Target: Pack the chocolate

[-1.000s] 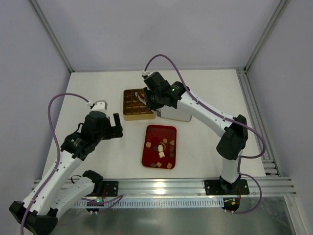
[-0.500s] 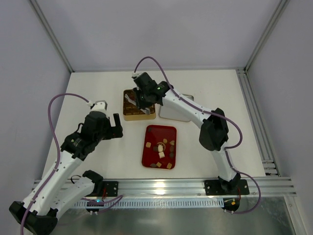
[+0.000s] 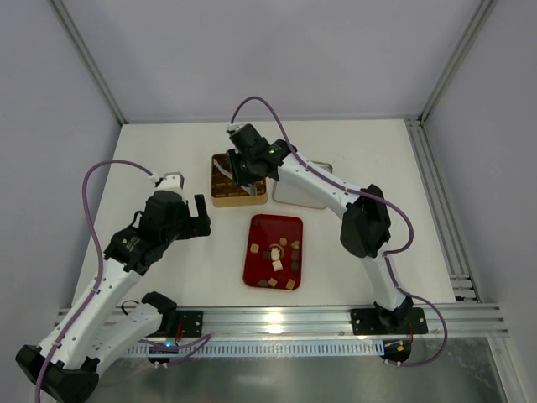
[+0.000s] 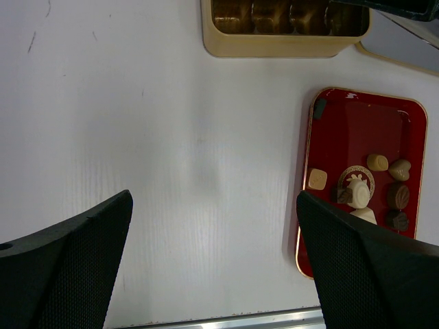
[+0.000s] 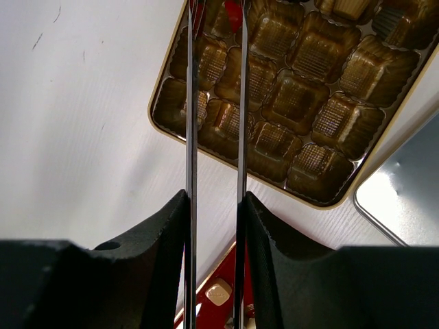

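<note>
The right gripper [image 5: 216, 10] hangs over the gold box [image 5: 302, 103], its two long, thin metal fingers [image 5: 190, 110] running parallel with a narrow gap between them. The tips run off the top of the wrist view, so whether they pinch a piece or stand free cannot be told. Seen from above, the box sits at 11 o'clock from the red tray [image 4: 357, 123], with a silver lid [image 5: 405, 192] at the tray's 1 o'clock.

The chocolate [image 4: 356, 190] lies loose on the tray, mostly in its near half: small cream, tan and dark pieces, some touching. The left gripper [image 4: 214, 202] hovers above bare table at the tray's 9 o'clock, its fingers spread wide and holding nothing.

Each piece looks light and rigid but easy to mark — smooth sides may slip under a hard squeeze, and moulded tops could chip or smear. The best hold is probably a gentle pinch across two opposite flat sides, low on the piece. An outlying one, such as the tan square at the tray's edge, makes a good start, since the fingers would not nudge its neighbours. The cups of the box are snug, so a piece should go in level.
</note>
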